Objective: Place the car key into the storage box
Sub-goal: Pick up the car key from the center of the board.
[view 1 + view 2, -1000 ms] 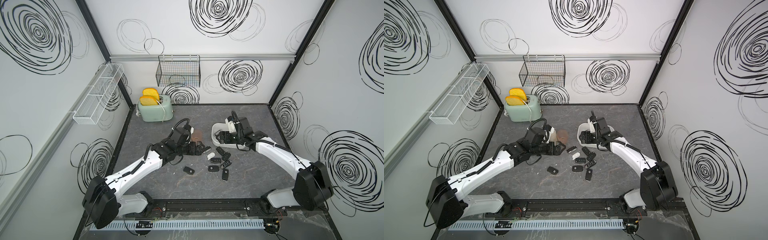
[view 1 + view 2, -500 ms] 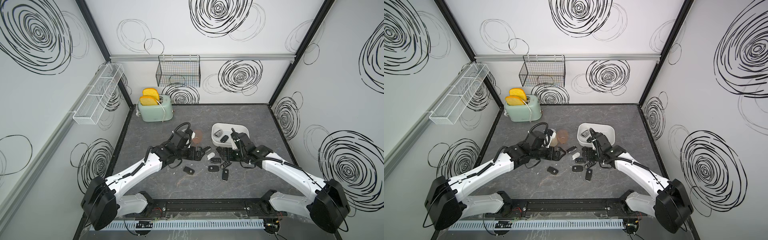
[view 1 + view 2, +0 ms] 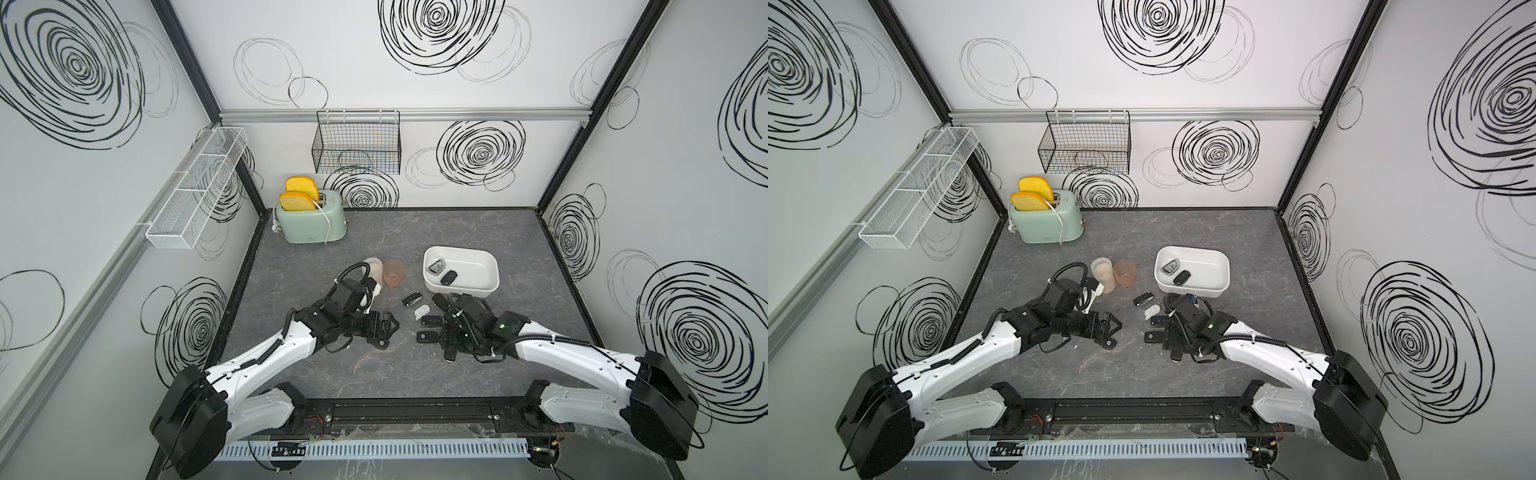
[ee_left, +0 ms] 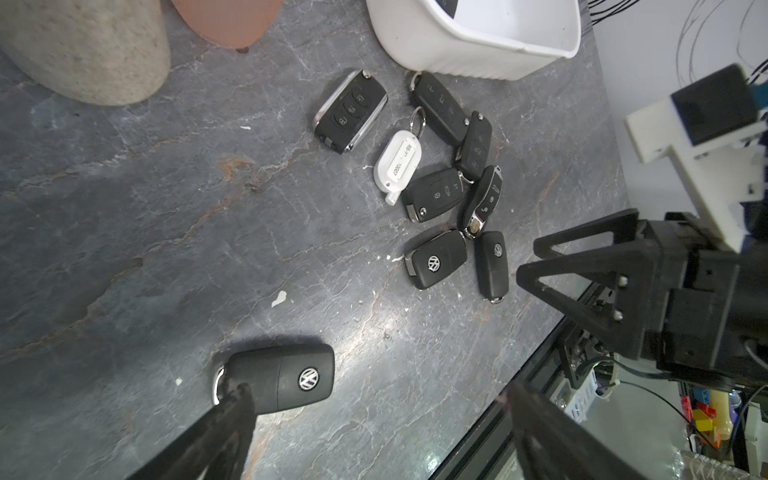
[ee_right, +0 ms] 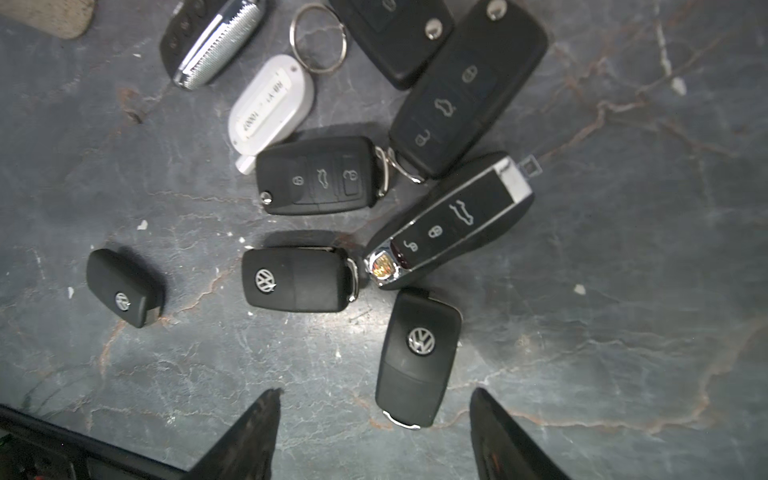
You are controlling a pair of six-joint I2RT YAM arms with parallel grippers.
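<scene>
Two keys (image 3: 437, 267) already in box (image 3: 461, 291), centre-right of frame. Right gripper (image 5: 374, 392) released, empty, jaws apart over car key (image 5: 417, 357) in pile (image 3: 430, 322) just below box, lined up for pinch. Left gripper (image 4: 376, 388) wide, empty, beside lone key (image 4: 278, 380).

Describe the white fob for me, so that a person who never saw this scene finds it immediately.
Find the white storage box on the grey table; car keys lie clustered before it, toward the robot. On the cluster's side nearer the brown cup lies the fob. It alone is white, with a printed label and a metal ring; its neighbours are black.
</scene>
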